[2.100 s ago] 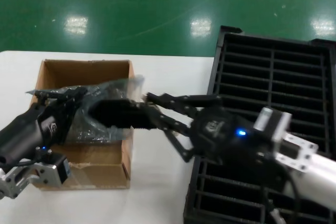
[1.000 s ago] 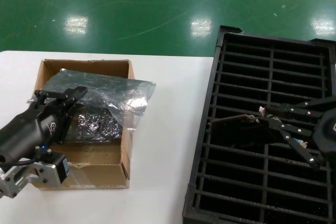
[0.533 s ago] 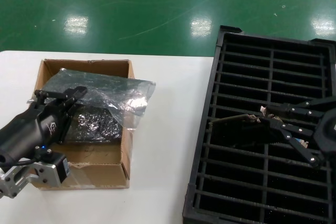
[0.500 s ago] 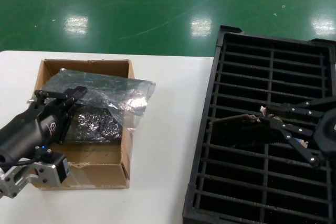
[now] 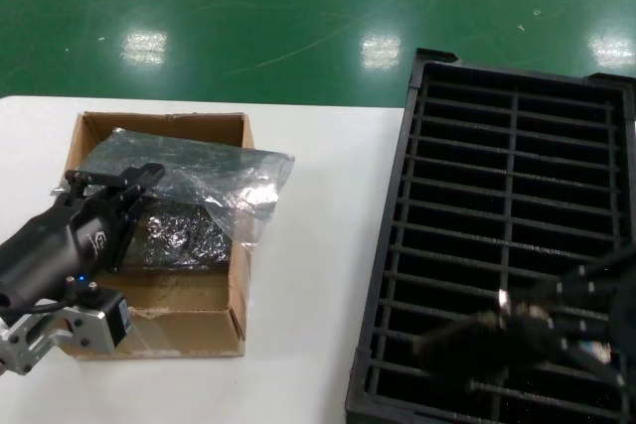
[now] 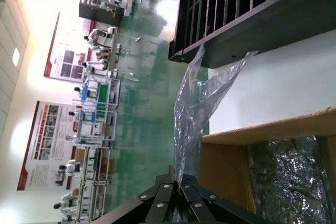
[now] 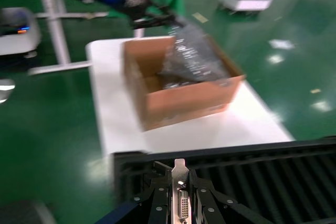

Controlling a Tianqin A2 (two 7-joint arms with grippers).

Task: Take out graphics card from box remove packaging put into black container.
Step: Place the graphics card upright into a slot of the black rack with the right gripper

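The left gripper (image 5: 109, 186) is over the brown box (image 5: 234, 290) on the white table (image 5: 318, 245). Its fingers (image 6: 173, 203) are pinched tight on one edge of the shiny plastic bag (image 5: 204, 186). In the left wrist view the bag (image 6: 197, 108) stands up from the closed fingers like a thin sheet. The rest of the bag lies across the top of the box and hangs a little over the side that faces the black tray (image 5: 517, 146). More crinkly silver wrap (image 5: 174, 235) lies inside the box, under the bag.

The black tray sits on the table to the right of the box, apart from it. It has two rows of long thin slots.

The right gripper (image 5: 556, 330) is low over the near part of the tray and looks blurry in the head view. It holds the card (image 5: 467, 340), a dark flat board that points toward the box side of the tray. In the right wrist view the card's silver metal end (image 7: 180, 192) stands upright between the two fingers (image 7: 157, 203), which press on it from both sides. A white plug hole shows on that metal end. I cannot tell if the card touches the tray or hangs just above it.

From the right wrist camera, the box (image 7: 184, 100) and the left gripper (image 7: 144, 6) show far off across the table.
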